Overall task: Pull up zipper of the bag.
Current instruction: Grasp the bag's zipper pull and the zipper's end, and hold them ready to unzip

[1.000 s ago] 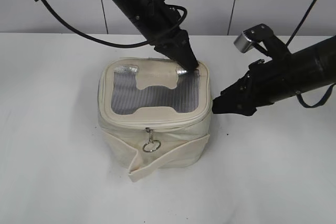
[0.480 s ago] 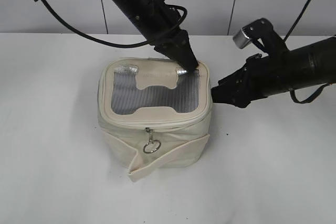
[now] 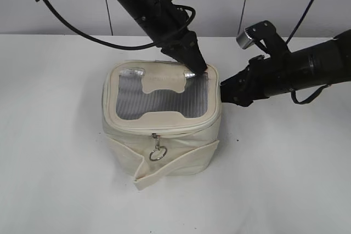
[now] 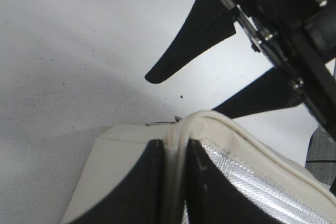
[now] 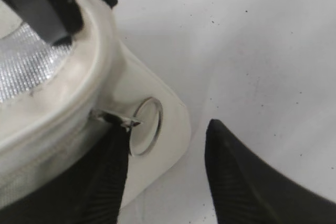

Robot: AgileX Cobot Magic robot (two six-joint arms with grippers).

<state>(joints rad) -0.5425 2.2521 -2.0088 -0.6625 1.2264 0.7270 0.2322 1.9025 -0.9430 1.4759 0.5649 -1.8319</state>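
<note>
The cream bag (image 3: 181, 146) stands mid-table with its grey mesh top up. Its zipper track (image 3: 164, 131) runs round the lid edge, and a silver slider with a ring pull (image 3: 157, 152) hangs at the front. My left gripper (image 3: 198, 68) is shut on the bag's lid rim at the back right corner; the left wrist view shows its fingers pinching the rim (image 4: 176, 150). My right gripper (image 3: 226, 92) is open at the bag's right side. In the right wrist view its fingers (image 5: 165, 135) straddle a second slider's ring pull (image 5: 146, 126) without closing on it.
The white table (image 3: 55, 190) surrounds the bag. A loose cream strap (image 3: 175, 163) wraps the bag's lower body, with its end sticking out at the front. A grey wall stands behind.
My right gripper has moved left toward the bag's right side, now at the lid corner. The left gripper and the bag have not moved.
</note>
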